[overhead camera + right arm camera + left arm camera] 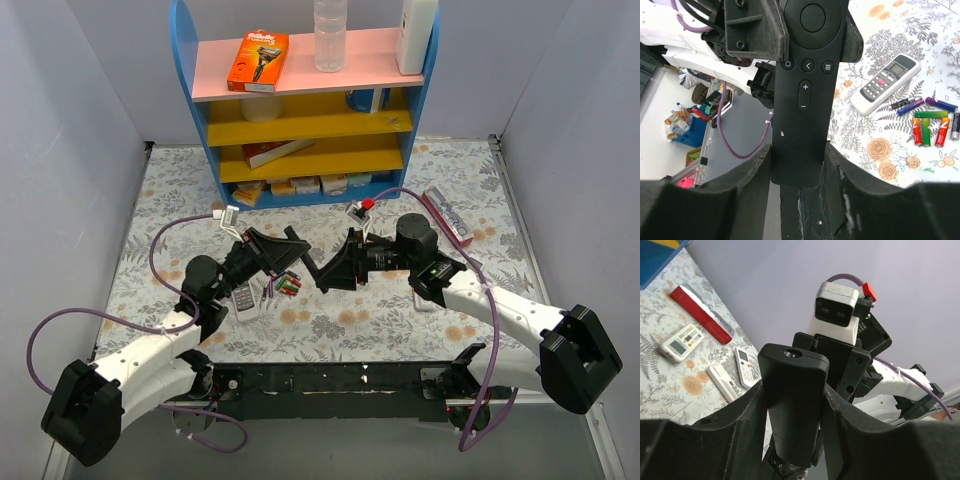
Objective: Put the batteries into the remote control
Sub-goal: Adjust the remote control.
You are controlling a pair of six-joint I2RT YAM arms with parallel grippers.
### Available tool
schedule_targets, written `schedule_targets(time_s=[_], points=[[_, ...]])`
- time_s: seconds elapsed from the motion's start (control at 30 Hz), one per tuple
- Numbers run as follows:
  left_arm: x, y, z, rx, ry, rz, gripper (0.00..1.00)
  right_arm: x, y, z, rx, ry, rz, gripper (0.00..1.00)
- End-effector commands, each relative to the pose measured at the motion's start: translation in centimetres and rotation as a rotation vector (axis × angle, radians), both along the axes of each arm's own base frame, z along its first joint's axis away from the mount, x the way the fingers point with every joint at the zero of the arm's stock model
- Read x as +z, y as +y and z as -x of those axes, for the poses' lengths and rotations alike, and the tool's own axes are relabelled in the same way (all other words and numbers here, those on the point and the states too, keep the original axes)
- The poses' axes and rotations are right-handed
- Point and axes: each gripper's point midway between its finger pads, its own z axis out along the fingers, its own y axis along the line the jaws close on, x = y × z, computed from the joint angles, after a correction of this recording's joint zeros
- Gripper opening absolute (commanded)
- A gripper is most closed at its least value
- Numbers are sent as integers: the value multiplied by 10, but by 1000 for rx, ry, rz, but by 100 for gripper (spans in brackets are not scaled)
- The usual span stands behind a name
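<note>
The slim black remote control hangs in the air between my two grippers, above the floral table. My left gripper is shut on its one end; in the left wrist view the remote's plain back sits between my fingers. My right gripper is opening around the other end; in the right wrist view the button face points at the camera. The batteries, red, green and dark purple cells, lie on the table below the left gripper, and show in the right wrist view.
A grey-white remote lies beside the batteries. A red box and several white remotes lie at the right. A blue shelf unit stands at the back. Grey walls close both sides.
</note>
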Motion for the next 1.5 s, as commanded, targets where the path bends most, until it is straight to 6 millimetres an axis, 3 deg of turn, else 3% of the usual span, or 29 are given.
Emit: schedule_targets(time_s=[0.0, 0.07, 0.1, 0.2, 0.37, 0.53, 0.73, 1.0, 1.1, 1.13, 1.23, 1.27, 1.3, 1.33, 1.43, 1.47], points=[[-6, 9, -18, 111, 43, -72, 3, 8, 1, -15, -54, -79, 22, 56], [-4, 16, -32, 189, 75, -99, 0, 6, 0, -25, -104, -108, 72, 72], [-17, 18, -36, 213, 133, -146, 0, 6, -1, -28, -120, -123, 87, 77], [-24, 23, -47, 272, 200, -201, 0, 4, -4, -48, -241, -204, 151, 85], [-36, 26, -56, 310, 299, -244, 0, 14, -2, -63, -350, -313, 198, 88], [-43, 29, -62, 342, 361, -274, 0, 19, 12, -68, -415, -405, 255, 86], [-48, 31, -62, 358, 396, -273, 0, 2, 32, -67, -444, -435, 373, 80], [-53, 38, -58, 381, 421, -278, 0, -34, 39, -58, -471, -423, 561, 65], [-53, 38, -57, 376, 421, -278, 0, -43, 39, -54, -470, -401, 580, 49], [-53, 38, -56, 375, 420, -277, 0, -44, 40, -53, -465, -395, 579, 36], [-51, 37, -54, 362, 408, -271, 0, -45, 40, -51, -464, -371, 579, 17], [-48, 37, -53, 358, 388, -268, 2, -43, 40, -50, -464, -366, 572, 7], [-47, 36, -52, 349, 378, -270, 7, -41, 42, -47, -455, -355, 553, 4], [-43, 35, -51, 342, 358, -259, 22, -40, 43, -46, -454, -349, 547, 1], [-36, 34, -46, 320, 311, -245, 49, -29, 43, -45, -457, -337, 519, 1], [-34, 34, -46, 320, 296, -243, 63, -23, 42, -44, -457, -336, 508, 1]])
